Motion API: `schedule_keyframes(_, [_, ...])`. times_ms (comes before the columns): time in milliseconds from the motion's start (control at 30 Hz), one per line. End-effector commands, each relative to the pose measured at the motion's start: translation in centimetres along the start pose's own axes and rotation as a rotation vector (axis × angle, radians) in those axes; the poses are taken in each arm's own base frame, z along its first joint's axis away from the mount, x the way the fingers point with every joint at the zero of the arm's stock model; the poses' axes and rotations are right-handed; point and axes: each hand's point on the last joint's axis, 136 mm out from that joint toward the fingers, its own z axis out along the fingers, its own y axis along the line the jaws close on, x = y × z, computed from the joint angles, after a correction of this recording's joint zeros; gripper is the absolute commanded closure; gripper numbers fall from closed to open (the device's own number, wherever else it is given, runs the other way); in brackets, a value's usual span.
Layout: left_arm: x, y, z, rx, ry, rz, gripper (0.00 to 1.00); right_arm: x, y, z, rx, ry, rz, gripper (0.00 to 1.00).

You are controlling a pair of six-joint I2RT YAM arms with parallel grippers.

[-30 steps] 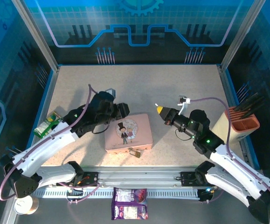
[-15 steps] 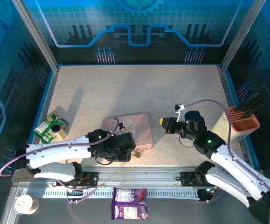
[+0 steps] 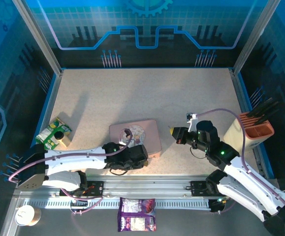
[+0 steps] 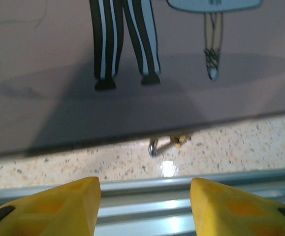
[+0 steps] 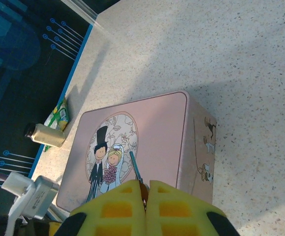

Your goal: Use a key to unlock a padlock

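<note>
At the left of the top view, the left arm [image 3: 68, 158] is stretched along the table's near edge, its head at the near side of the pink tin [image 3: 151, 138]. In the left wrist view the left gripper [image 4: 144, 191] is seen with its yellow fingers [image 4: 58, 204] wide apart and nothing between them. Just above the gap, at mid-frame, the padlock [image 4: 168, 143] lies on the speckled table [image 4: 260, 142], tucked against the tin's near wall and partly hidden under its edge; only a silver loop and a spot of brass can be made out.

The step in hand is judged to be the grasp of the padlock by this claw. It would be done best if the claw were shifted slightly rightward in frame until the lock is centred, then lowered so that the brass body, not the thin shackle, is straddled and the keyhole end is left uncovered. The tin should not be nudged.

Further right, the right gripper [image 5: 144, 189] is clamped on the key [image 5: 135, 168], whose thin blade sticks up from the fingertips over the tin's lid; it is best held clear until the lock is lifted and steady.
</note>
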Motion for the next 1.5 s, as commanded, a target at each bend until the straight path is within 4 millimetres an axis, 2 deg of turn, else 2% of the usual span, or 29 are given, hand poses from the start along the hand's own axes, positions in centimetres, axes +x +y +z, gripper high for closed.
schedule_keyframes(0, [-1.4, -0.8, 1.4, 0.012, -0.055, 0.002, 0.48, 0.1, 0.3, -0.1, -0.012, -0.006, 0.008, 1.00])
schedule_keyframes(100, [-2.6, -1.2, 2.0, 0.007, -0.090, 0.021, 0.49, 0.4, 0.2, -0.1, -0.011, -0.003, 0.012, 1.00])
schedule_keyframes(267, [-5.8, -1.0, 2.9, 0.020, -0.165, 0.016, 0.49, 0.9, -0.1, 0.2, -0.005, 0.003, 0.024, 1.00])
schedule_keyframes(533, [-12.0, -2.2, 4.0, 0.078, -0.260, 0.068, 0.49, 0.7, 0.2, 0.5, -0.007, 0.006, 0.017, 1.00])
schedule_keyframes(733, [-14.7, -2.3, 5.1, 0.078, -0.265, 0.109, 0.48, 0.6, 0.4, 0.8, -0.006, 0.006, 0.016, 1.00])
schedule_keyframes(867, [-14.5, -2.3, 4.4, 0.107, -0.279, 0.152, 0.48, 0.7, 0.4, 1.0, -0.009, 0.009, 0.021, 1.00])
schedule_keyframes(1067, [-12.3, -0.4, 3.4, 0.213, -0.301, 0.157, 0.47, 0.8, 0.6, 1.4, -0.012, 0.017, 0.019, 1.00])
schedule_keyframes(1133, [-11.6, 0.1, 3.3, 0.234, -0.306, 0.166, 0.35, 0.9, 0.7, 1.7, -0.015, 0.023, 0.017, 1.00])
schedule_keyframes(1300, [-10.9, 0.0, 3.5, 0.301, -0.316, 0.191, 0.34, 1.2, 1.1, 2.3, -0.022, 0.039, 0.019, 1.00])
schedule_keyframes(1467, [-10.9, -0.4, 4.6, 0.317, -0.322, 0.198, 0.34, 1.5, 1.6, 2.5, -0.024, 0.039, 0.012, 1.00])
